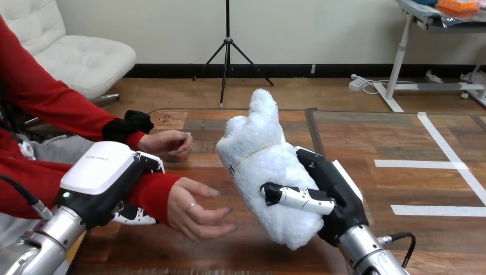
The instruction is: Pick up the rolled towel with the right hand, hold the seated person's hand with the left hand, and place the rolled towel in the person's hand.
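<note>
Likely soft and light, the rolled towel [258, 154] is gripped mid-roll by the right hand [335, 192]; the left hand [103, 169] clasps the person's wrist [153, 192].

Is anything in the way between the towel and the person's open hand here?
Nothing visible. The towel, gripped in the right hand, sits apart from the person's nearer hand, whose fingertips point toward it; only bare table shows in the gap.
</note>
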Tool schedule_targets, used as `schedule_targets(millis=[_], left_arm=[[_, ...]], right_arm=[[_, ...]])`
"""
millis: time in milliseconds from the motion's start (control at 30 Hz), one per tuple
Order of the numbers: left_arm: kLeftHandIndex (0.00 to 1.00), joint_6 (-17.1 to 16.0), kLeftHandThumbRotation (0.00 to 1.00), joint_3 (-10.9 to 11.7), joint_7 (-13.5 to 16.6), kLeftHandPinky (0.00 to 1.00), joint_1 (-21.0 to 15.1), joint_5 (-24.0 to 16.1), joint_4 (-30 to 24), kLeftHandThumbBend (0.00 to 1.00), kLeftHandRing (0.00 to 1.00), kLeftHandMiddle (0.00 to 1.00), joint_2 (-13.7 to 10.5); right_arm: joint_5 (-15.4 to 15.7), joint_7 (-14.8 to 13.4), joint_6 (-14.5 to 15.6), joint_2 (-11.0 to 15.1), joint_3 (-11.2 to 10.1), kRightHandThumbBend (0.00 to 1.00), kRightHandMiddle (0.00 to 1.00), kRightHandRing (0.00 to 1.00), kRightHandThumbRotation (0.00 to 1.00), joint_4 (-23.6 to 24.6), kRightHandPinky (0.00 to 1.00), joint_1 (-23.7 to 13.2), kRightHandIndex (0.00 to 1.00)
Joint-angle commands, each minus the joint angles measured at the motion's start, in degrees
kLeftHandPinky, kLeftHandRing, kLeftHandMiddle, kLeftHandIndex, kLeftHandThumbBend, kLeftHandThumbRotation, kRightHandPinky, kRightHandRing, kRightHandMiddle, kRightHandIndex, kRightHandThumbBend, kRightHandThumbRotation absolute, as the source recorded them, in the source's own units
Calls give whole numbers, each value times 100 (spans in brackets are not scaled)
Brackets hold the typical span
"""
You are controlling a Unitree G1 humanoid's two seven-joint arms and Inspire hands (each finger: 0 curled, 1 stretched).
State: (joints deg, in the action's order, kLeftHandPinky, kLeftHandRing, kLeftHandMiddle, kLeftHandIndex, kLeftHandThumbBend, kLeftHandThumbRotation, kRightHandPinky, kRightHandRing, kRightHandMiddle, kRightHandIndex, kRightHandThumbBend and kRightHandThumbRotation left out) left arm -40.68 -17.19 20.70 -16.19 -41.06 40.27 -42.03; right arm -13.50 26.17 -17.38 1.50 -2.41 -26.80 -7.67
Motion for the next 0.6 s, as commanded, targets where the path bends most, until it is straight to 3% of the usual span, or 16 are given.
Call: schedule_targets(millis=[0,167,567], left_arm=[[43,-106,0,210,9,36,-282,206,-624,74,37,41,83],[43,-104,0,267,-110,36,-251,218,-909,76,37,41,117],[43,-103,0,366,-297,36,-235,261,-1117,77,37,41,175]], right_arm=[[-70,0,-168,-107,-36,34,2,0,0,-38,0,-623,1],[137,-39,-359,-102,26,35,0,0,0,-426,0,-736,0],[303,-182,-462,-230,76,36,0,0,0,-706,0,-859,0]])
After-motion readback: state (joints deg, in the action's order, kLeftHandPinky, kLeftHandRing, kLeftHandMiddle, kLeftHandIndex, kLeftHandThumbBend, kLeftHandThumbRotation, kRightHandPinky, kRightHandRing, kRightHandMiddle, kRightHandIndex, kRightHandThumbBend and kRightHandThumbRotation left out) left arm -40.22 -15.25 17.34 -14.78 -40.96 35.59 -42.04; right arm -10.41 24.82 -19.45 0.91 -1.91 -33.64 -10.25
